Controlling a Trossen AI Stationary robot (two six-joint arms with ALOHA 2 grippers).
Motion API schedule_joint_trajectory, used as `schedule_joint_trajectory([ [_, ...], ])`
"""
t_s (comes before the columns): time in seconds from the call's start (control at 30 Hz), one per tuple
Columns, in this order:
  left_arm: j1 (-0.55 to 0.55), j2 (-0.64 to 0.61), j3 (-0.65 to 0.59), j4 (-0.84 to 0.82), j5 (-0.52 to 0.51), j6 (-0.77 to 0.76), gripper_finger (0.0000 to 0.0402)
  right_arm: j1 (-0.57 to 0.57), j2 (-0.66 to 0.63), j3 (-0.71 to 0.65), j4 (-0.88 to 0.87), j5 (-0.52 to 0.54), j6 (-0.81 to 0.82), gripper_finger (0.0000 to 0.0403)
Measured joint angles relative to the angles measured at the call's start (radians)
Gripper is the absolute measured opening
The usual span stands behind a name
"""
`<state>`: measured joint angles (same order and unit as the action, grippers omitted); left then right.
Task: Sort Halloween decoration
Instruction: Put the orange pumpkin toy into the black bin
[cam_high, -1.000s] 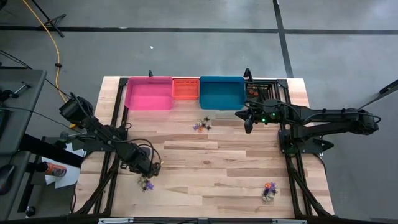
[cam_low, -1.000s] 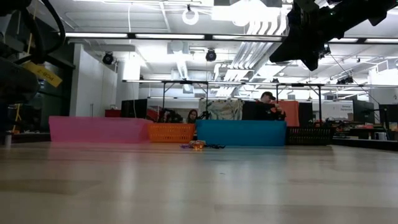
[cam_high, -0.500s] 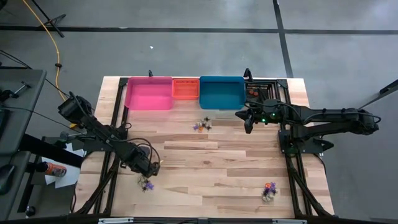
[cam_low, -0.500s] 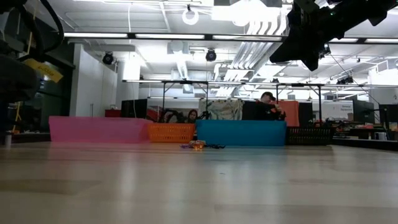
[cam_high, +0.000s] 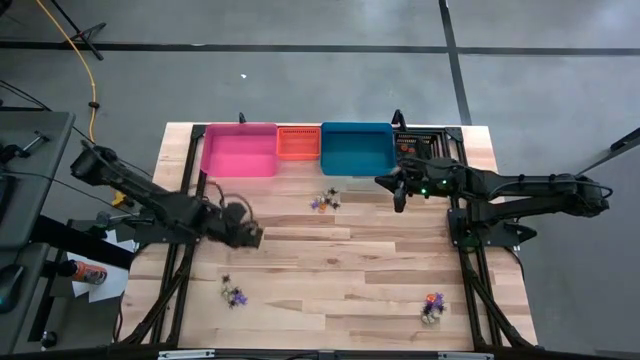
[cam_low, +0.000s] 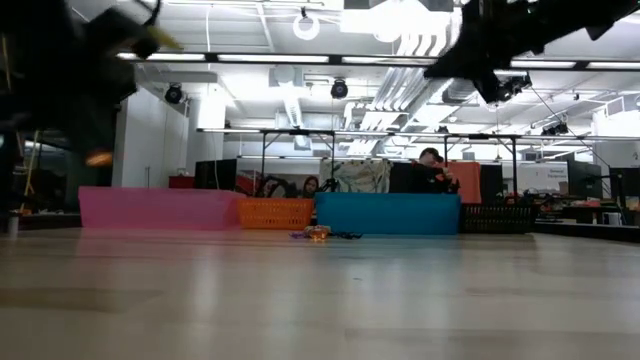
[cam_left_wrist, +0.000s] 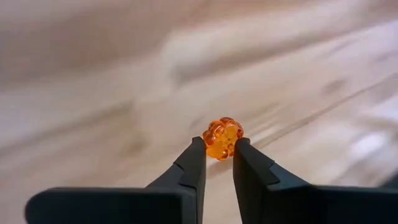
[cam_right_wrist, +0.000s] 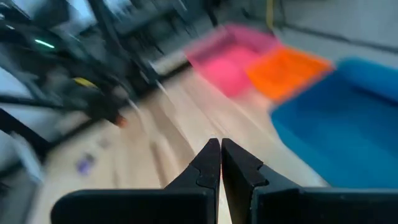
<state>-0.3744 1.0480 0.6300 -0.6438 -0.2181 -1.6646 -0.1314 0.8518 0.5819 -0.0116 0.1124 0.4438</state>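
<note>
Seen from above, a pale wooden plank table (cam_high: 330, 262) fills the centre of the frame. Along its upper edge stand a pink plastic bin (cam_high: 240, 150), a small orange mesh bin (cam_high: 297, 142), a blue plastic bin (cam_high: 357, 148) and a black crate (cam_high: 420, 146), side by side.

The left gripper (cam_high: 252, 236) sits at centre left over bare boards. Its fingers are nearly closed, pinching a small translucent orange bead-like trinket (cam_left_wrist: 222, 137) at their tips, above the wood.

The right gripper (cam_high: 399, 199) is at upper right, just below the blue bin's lower right corner, its fingers pressed together on nothing.

Three small clusters of tiny trinkets lie loose on the table: one (cam_high: 324, 201) just below the blue bin, left of the right gripper; one (cam_high: 234, 293) at lower left, below the left gripper; one (cam_high: 432, 307) at lower right. All are well apart, with nothing between them and the bins.
</note>
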Motion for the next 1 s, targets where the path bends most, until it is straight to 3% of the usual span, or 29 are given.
schedule_joint_trajectory([
  [0.2,0.245,-0.066,0.001,0.278,0.002,0.244,0.0044,0.001,0.051,0.001,0.325,-0.007,-0.070,0.0024],
  [0.37,0.441,-0.016,0.002,0.679,0.117,0.407,0.0044,0.001,0.153,0.096,0.315,0.008,-0.142,0.0070],
  [0.5,0.565,0.050,0.003,0.934,0.225,0.438,0.0044,0.001,0.259,0.229,0.277,-0.017,-0.284,0.0122],
  [0.6,0.616,0.101,0.003,1.035,0.318,0.437,0.0044,0.001,0.338,0.348,0.196,-0.018,-0.393,0.0161],
  [0.77,0.637,0.154,0.046,1.064,0.443,0.480,0.0044,0.001,0.447,0.538,-0.002,-0.049,-0.505,0.0209],
  [1.0,0.637,0.163,0.127,1.070,0.494,0.593,0.0044,0.002,0.519,0.635,-0.079,-0.176,-0.582,0.0224],
])
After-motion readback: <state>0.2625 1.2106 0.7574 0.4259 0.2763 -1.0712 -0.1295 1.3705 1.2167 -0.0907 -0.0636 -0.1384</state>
